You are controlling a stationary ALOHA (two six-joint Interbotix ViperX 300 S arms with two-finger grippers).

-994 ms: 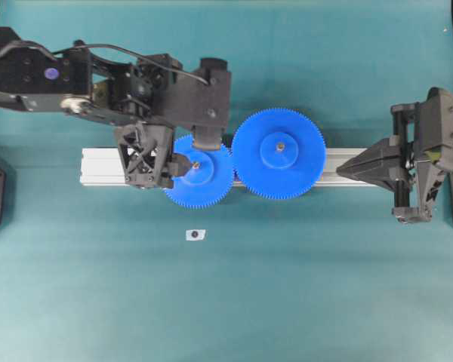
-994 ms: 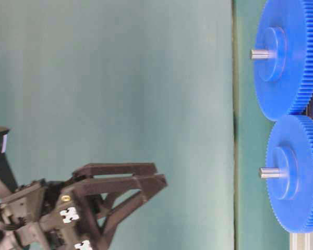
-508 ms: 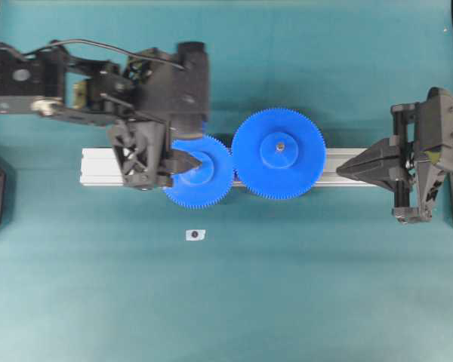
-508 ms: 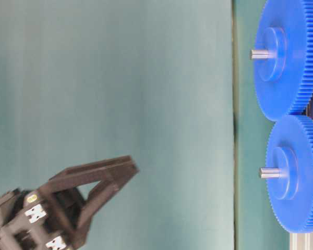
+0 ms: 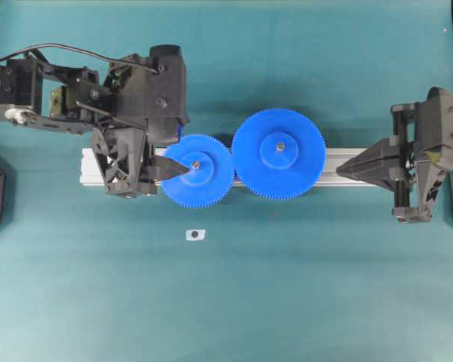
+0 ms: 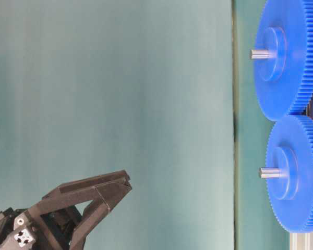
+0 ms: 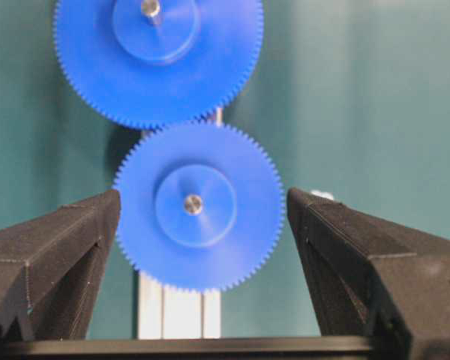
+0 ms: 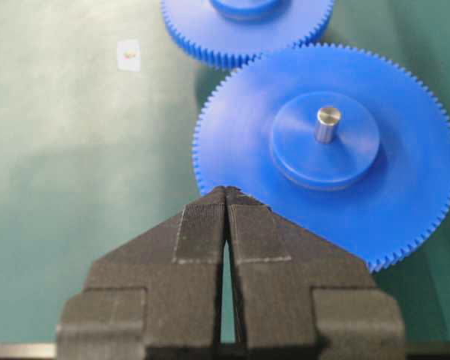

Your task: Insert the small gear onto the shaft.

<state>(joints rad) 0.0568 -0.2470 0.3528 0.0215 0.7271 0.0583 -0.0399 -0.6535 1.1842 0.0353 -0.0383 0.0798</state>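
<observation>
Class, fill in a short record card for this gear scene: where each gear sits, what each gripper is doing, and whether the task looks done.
small gear: seated on shaft, pin tip showing through hub
large gear: on its own pin, teeth meeting small gear
rail: under both gears
left gripper: open, jaws well above small gear, not touching
right gripper: shut, empty, beside large gear
task: looks done

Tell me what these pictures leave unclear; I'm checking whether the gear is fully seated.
- Underside of the small gear: its own disc covers the seating on the shaft in every view.
- Rail: mostly under the gears overhead; cut off by the table-level view's edge.
- White tag on the mat: too small to identify.
- Left gripper: only one finger shows in the table-level view.
</observation>
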